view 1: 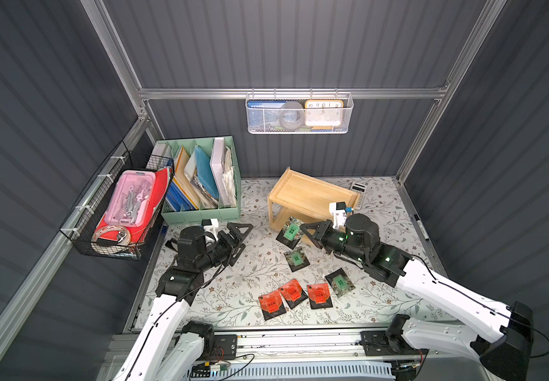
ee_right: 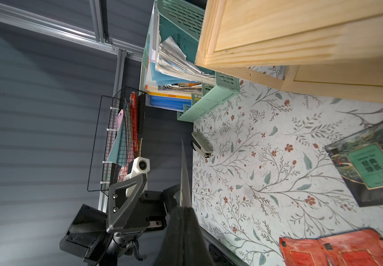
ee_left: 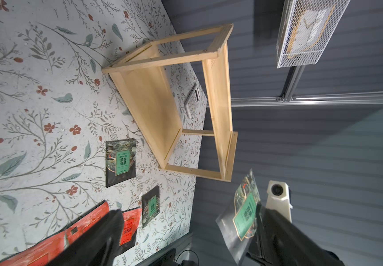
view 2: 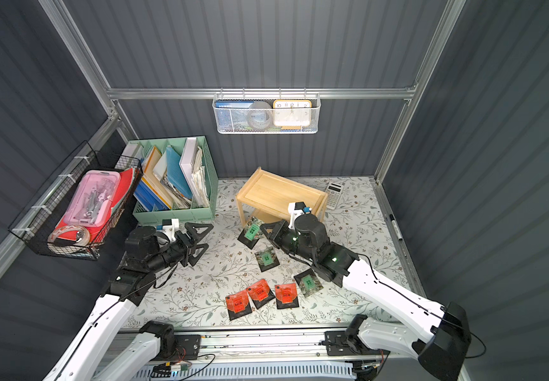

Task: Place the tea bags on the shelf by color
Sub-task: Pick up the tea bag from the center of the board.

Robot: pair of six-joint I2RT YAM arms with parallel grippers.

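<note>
Spreading its jaws wide around nothing, the left gripper [view 1: 245, 240] hangs above the floral table [view 1: 227, 306], well apart from every sachet. By that pose, I judge it plays no part in this carry.

Ahead of its tips, across a bare stretch of table, the right gripper [view 1: 303, 228] is pinched tight on one edge of the held green tea bag [view 1: 290, 232]. The bag juts past its tips, tilted and clear of the table. An edge pinch suits so thin a packet and leaves the free end to slide onto a board.

Just beyond those tips stands the shelf [view 1: 312, 194], with no sachet showing on either tier.

Beneath and behind the right gripper lie two loose green tea bags [view 1: 296, 259]. Farther back toward the robot's base, three red tea bags [view 1: 293, 293] sit in a close row, handy for filling the other tier.
</note>
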